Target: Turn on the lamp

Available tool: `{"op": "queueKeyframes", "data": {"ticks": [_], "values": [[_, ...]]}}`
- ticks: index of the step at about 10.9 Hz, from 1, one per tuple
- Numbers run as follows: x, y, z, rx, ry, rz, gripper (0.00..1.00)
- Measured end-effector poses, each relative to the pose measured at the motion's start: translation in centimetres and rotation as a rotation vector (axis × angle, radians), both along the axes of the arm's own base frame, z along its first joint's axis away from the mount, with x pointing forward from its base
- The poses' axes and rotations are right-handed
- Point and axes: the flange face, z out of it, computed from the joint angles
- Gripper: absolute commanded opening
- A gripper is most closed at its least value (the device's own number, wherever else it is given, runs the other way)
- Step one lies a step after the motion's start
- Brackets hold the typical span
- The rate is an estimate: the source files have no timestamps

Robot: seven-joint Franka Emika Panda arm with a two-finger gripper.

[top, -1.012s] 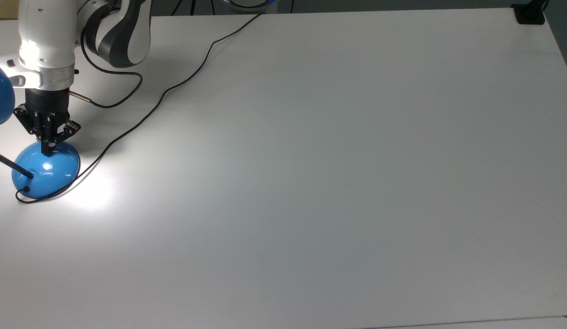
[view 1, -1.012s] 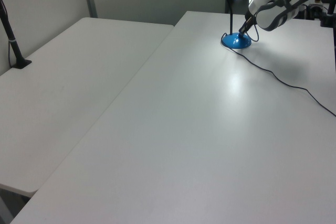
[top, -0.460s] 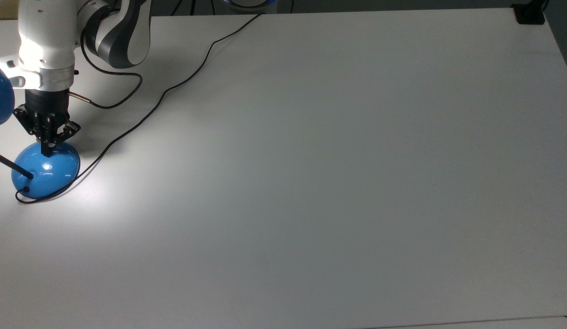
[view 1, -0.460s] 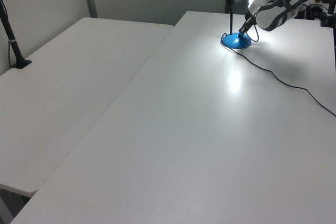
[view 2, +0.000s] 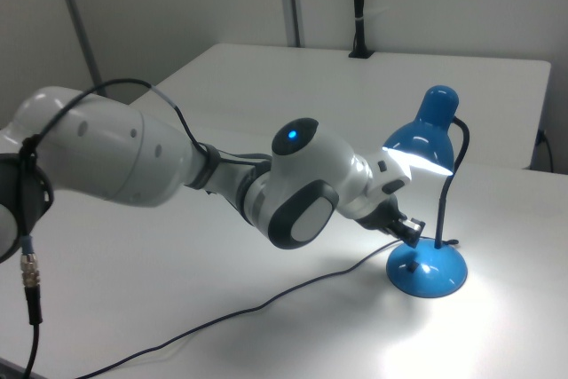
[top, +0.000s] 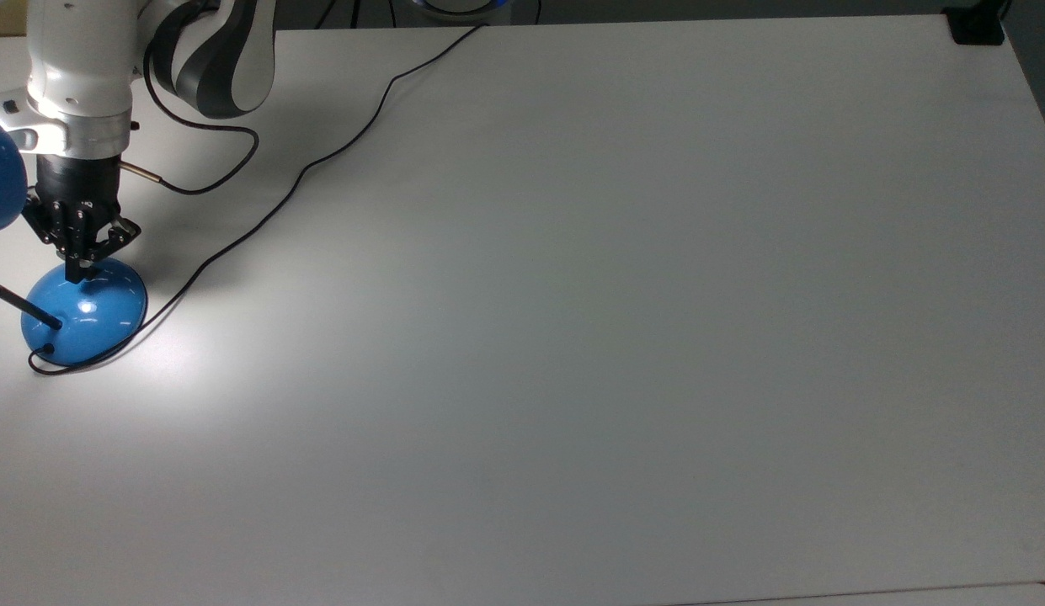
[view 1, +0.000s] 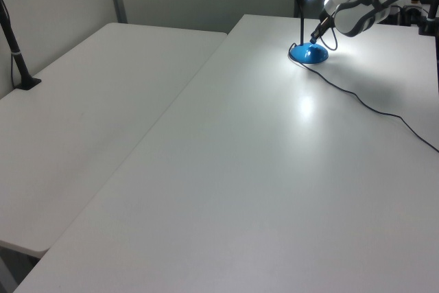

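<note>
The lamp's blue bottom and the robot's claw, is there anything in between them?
Nothing. In the top view the gripper sits right at the upper edge of the lamp base, with no other object in between. The right view shows the lamp lit.

Lit blue lamp (view 2: pixel 429 271) on white table (view 2: pixel 177 308), gripper (view 2: pixel 414 233) just above its base

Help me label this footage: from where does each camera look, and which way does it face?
Top view: high above, looking down on the white table; forearm and gripper over the lamp base.
Left view: from the far table end, facing the lamp and gripper.
Right view: low behind the arm, facing the lit lamp; gripper beside it.
All three share lamp and gripper.
</note>
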Motion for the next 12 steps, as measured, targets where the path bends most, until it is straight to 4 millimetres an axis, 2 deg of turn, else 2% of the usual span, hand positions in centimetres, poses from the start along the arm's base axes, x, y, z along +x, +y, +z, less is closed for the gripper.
{"op": "queueKeyframes", "data": {"ticks": [2, 4, 7, 8, 9, 11, 12], "values": [[-0.7, 0.9, 1.8, 0.016, -0.015, -0.007, 0.0], [-1.4, 2.9, 3.8, 0.073, 0.01, -0.027, 0.0], [-2.1, 7.3, 8.6, 0.182, 0.088, -0.056, 0.0], [-2.5, 9.2, 10.6, 0.218, 0.114, -0.061, 0.03], [-2.7, 11.2, 12.4, 0.256, 0.142, -0.077, 0.22], [-2.3, 15.1, 15.2, 0.315, 0.252, -0.084, 1.0], [-2.3, 16.7, 16.8, 0.334, 0.333, -0.074, 1.0]]}}
